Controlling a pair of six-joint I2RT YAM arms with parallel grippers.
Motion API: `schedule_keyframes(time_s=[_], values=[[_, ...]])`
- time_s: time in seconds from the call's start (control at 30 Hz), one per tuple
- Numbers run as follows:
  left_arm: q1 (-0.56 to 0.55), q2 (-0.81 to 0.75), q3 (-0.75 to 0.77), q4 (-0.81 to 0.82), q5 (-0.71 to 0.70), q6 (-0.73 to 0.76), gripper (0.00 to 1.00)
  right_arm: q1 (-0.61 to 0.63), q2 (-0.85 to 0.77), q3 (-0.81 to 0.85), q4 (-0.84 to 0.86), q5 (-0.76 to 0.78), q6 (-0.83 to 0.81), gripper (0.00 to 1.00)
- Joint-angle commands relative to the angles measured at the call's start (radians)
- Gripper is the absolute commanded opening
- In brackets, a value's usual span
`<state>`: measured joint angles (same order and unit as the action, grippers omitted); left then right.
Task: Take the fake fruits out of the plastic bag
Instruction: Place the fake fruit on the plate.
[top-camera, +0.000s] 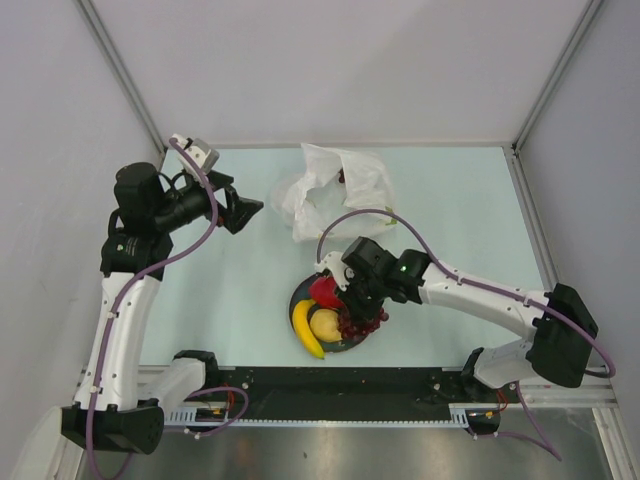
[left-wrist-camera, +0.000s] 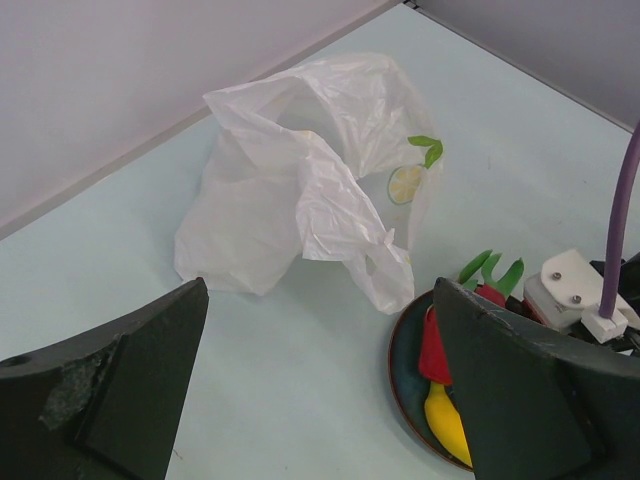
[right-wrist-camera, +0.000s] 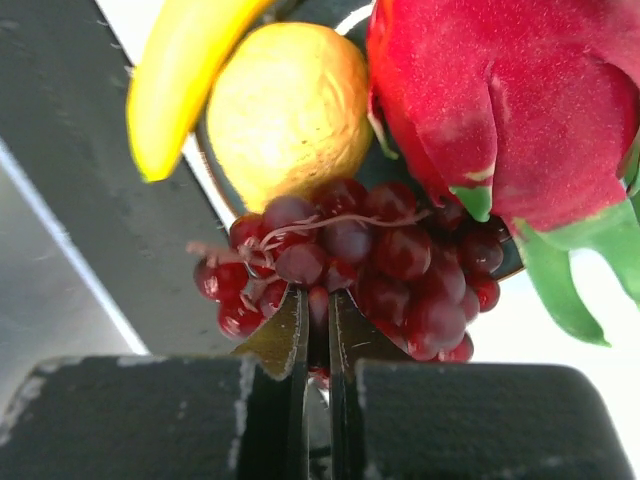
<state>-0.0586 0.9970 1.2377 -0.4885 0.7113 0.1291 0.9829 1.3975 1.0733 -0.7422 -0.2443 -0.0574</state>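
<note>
1. I judge the step in hand to be the set-down of the last fruit. The dragon fruit (top-camera: 323, 291), the yellow fruit (top-camera: 325, 323) and the banana (top-camera: 307, 330) already lie on the plate (top-camera: 297, 303), so 3 of the 4 are out.
2. My right gripper (right-wrist-camera: 318, 310) hangs over the plate's right side. Its fingers (right-wrist-camera: 285, 335) are almost pressed together, pinching a bit of the grapes (right-wrist-camera: 380, 250) in a thin slit. Whether that is a grape or the stem I cannot tell.
3. The grapes sit at the plate's right rim, touching the yellow fruit and the dragon fruit, with the fingertips at the bunch's outer edge. Part of the bunch seems to overhang the rim.
4. The next move calls for spreading these fingers and lifting straight up off the plate. A sideways pull could drag the bunch off the rim.
5. My left gripper (left-wrist-camera: 320, 295) hovers well left of the plate and beyond it, fingers spread wide, holding nothing.
6. The bag (left-wrist-camera: 300, 190) lies crumpled just beyond the plate's far rim. I cannot tell if it holds anything more.
</note>
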Motion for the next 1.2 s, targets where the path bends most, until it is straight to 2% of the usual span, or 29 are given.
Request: schedule_keyframes(time_s=[0.0,0.23,0.53,0.7,0.8,0.87,0.97,1.0,1.03,1.1,1.17], values=[[-0.004,-0.011,0.031,0.025,0.025,-0.020,1.00,0.022,-0.049,-0.065,0.128,0.140,-0.067,0.00],[-0.004,-0.021,0.022,0.018,0.025,-0.017,1.00,0.034,-0.071,-0.136,0.239,0.168,-0.114,0.00],[-0.004,-0.026,0.006,0.024,0.033,-0.022,1.00,0.037,-0.132,-0.144,0.271,0.226,-0.151,0.00],[-0.004,-0.029,-0.001,0.033,0.037,-0.031,1.00,0.040,-0.127,-0.141,0.238,0.157,-0.136,0.00],[-0.004,-0.035,0.000,0.033,0.039,-0.031,1.00,0.043,-0.094,-0.133,0.202,0.105,-0.122,0.03],[-0.004,-0.035,0.000,0.030,0.039,-0.031,1.00,0.042,-0.089,-0.134,0.193,0.079,-0.111,0.00],[-0.006,-0.040,-0.001,0.031,0.040,-0.032,1.00,0.045,-0.101,-0.134,0.193,0.024,-0.105,0.01],[-0.004,-0.041,-0.003,0.033,0.042,-0.036,1.00,0.048,-0.104,-0.133,0.193,0.020,-0.102,0.13],[-0.004,-0.046,-0.006,0.036,0.040,-0.039,1.00,0.046,-0.109,-0.130,0.193,0.017,-0.101,0.21],[-0.004,-0.047,-0.007,0.037,0.040,-0.040,1.00,0.046,-0.112,-0.115,0.179,0.004,-0.099,0.34],[-0.004,-0.051,-0.009,0.037,0.042,-0.042,1.00,0.046,-0.123,-0.092,0.168,-0.007,-0.088,0.39]])
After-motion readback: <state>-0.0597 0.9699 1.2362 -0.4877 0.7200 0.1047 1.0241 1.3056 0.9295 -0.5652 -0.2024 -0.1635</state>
